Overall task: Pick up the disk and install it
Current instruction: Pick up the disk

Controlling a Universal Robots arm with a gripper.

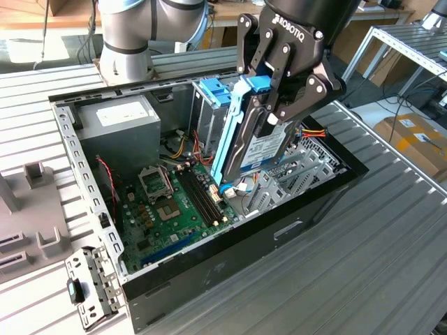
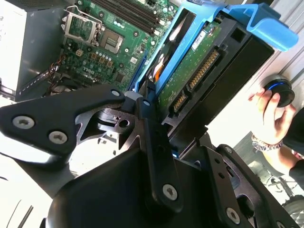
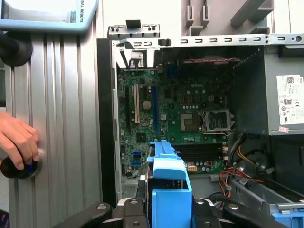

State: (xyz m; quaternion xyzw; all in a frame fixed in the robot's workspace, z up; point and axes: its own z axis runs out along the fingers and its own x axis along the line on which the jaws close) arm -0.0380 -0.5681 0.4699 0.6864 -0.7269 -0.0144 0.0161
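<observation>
Above the open computer case (image 1: 209,276), the disk (image 1: 260,150) is held on edge, steeply tilted, with its lower end dipped beside the motherboard (image 1: 174,202). The gripper (image 1: 274,112) jaws are clamped across its sides, likely for edgewise entry.

Gripper (image 1: 283,105): matte black, jointed link fingers (image 1: 316,87), white lettering on the body, silver screws (image 2: 58,137) at the pivots. Arm (image 1: 126,31), to the exterior view's left of the gripper: rounded silver-grey joints, pale blue trim.
</observation>
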